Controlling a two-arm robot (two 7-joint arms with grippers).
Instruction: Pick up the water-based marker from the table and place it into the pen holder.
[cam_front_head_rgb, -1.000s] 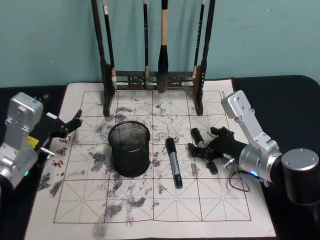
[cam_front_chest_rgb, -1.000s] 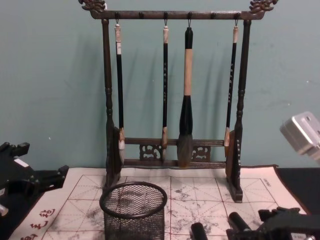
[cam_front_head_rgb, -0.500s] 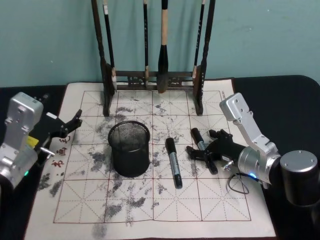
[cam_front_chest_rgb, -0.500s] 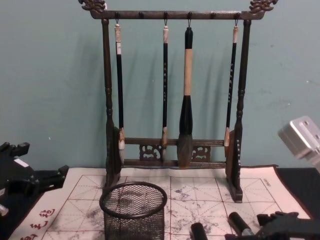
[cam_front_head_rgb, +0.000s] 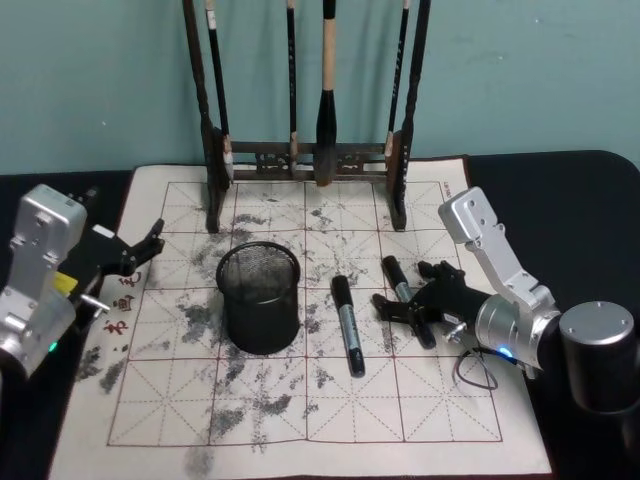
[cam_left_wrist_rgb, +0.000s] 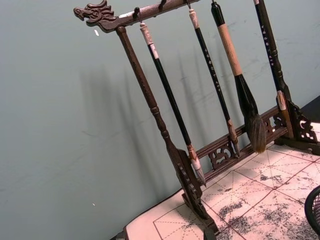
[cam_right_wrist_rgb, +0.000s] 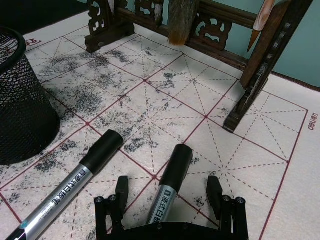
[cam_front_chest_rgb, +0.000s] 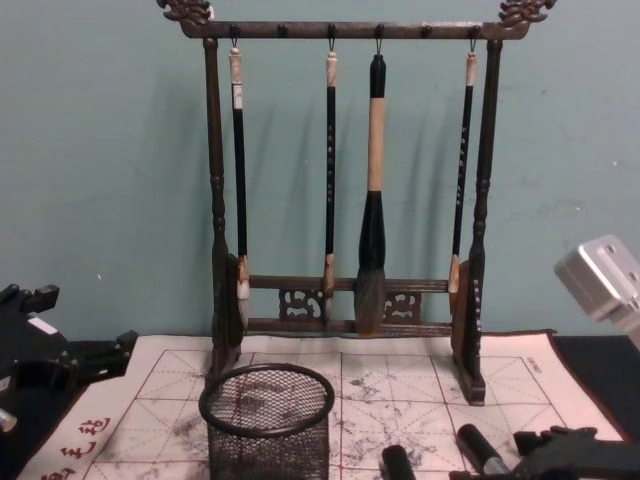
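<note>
Two black and silver water-based markers lie on the table's cream mat (cam_front_head_rgb: 300, 420). One marker (cam_front_head_rgb: 348, 325) lies in the middle, just right of the pen holder (cam_front_head_rgb: 259, 298), a black mesh cup standing upright. The other marker (cam_front_head_rgb: 408, 300) lies farther right, and my right gripper (cam_front_head_rgb: 408, 308) is low over it. In the right wrist view the gripper (cam_right_wrist_rgb: 167, 183) is open, one finger on each side of that marker (cam_right_wrist_rgb: 170, 185), apart from it, with the middle marker (cam_right_wrist_rgb: 75, 187) and the pen holder (cam_right_wrist_rgb: 20, 100) beside. My left gripper (cam_front_head_rgb: 138, 252) rests open at the mat's left edge.
A tall dark wooden brush rack (cam_front_head_rgb: 310, 150) with several hanging brushes stands along the mat's far edge, behind the pen holder (cam_front_chest_rgb: 266, 402). A black cloth (cam_front_head_rgb: 560, 200) covers the table around the mat. Grey ink smudges mark the grid.
My right gripper has edged slightly left and lower around the right-hand marker. Both markers, the pen holder and the left arm have stayed in place.
</note>
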